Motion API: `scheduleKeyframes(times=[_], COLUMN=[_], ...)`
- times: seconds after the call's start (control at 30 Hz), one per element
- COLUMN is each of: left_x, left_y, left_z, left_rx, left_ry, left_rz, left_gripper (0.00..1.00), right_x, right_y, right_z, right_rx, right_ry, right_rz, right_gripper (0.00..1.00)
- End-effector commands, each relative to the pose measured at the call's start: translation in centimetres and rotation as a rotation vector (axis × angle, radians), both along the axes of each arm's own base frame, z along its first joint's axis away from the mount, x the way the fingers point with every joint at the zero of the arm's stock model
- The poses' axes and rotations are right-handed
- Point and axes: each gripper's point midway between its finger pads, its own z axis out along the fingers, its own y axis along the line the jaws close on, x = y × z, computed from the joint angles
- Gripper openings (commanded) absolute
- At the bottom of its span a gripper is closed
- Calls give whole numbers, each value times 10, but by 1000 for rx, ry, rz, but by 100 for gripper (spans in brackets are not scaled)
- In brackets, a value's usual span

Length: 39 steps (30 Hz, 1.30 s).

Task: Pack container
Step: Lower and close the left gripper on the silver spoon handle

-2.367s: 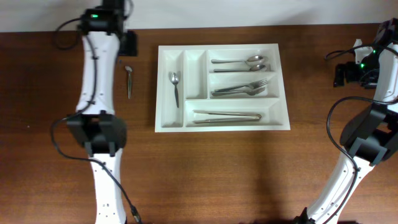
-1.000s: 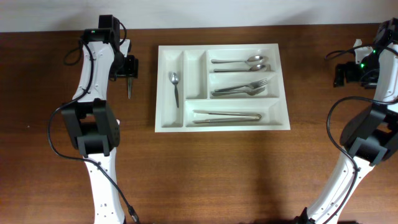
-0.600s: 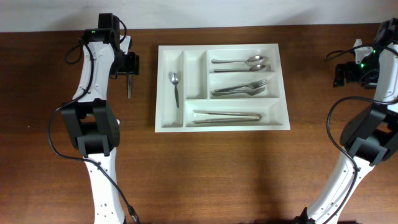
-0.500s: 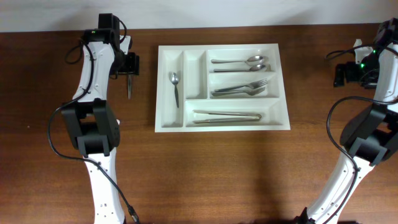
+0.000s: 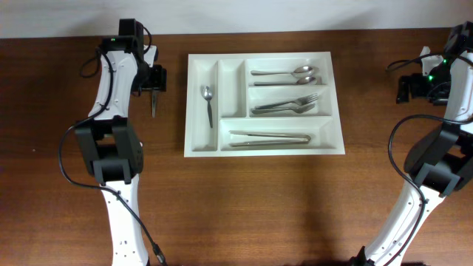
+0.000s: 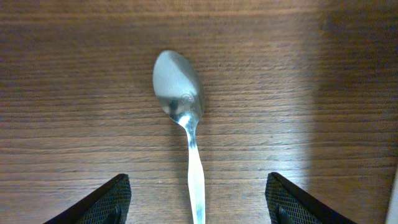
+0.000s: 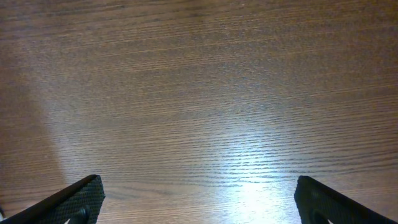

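The white cutlery tray point(image 5: 222, 144) lies flat in the middle of the wooden table point(image 5: 259, 192), toward its far edge, long side running left to right. A small spoon point(image 5: 208, 100) lies in its leftmost upright compartment. Of the three long compartments on the right, the far one holds two spoons point(image 5: 292, 74), the middle one holds forks point(image 5: 288, 106), and the near one holds long slim pieces point(image 5: 270, 137) whose kind I cannot tell.

Just left of the tray, apart from it, a teaspoon point(image 6: 178, 93) lies on the bare wood. The left gripper point(image 5: 154, 80) hangs over the spoon's far part, and the rest of the spoon runs out toward the near side. From the left wrist, the spoon's bowl faces up ahead of the fingers point(image 6: 112, 199). The handle passes down the middle between them, with a clear gap of wood on each side. The jaws stand apart and hold nothing.

The right gripper point(image 5: 405, 89) is at the far right of the table, well apart from the tray. From its wrist, both black fingertips point(image 7: 74, 196) sit at the lower corners with only wood grain between them. It is spread wide and holds nothing.
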Motion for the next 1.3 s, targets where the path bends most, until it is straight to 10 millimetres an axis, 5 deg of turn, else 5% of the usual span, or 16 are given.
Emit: scheduleKeyframes(times=[0.0,1.27], left_x=[-6,-17], left_y=[-1,10], left_z=[-20,-53], left_rx=[-13,50], left_ry=[46,124], left_rz=[-8,3], left_gripper=[71,71], right_x=[0,0], right_y=[1,1], right_z=[9,9], right_rx=[-13,-13], right_ry=[-12,-12], right_rz=[12,12], right_gripper=[99,99])
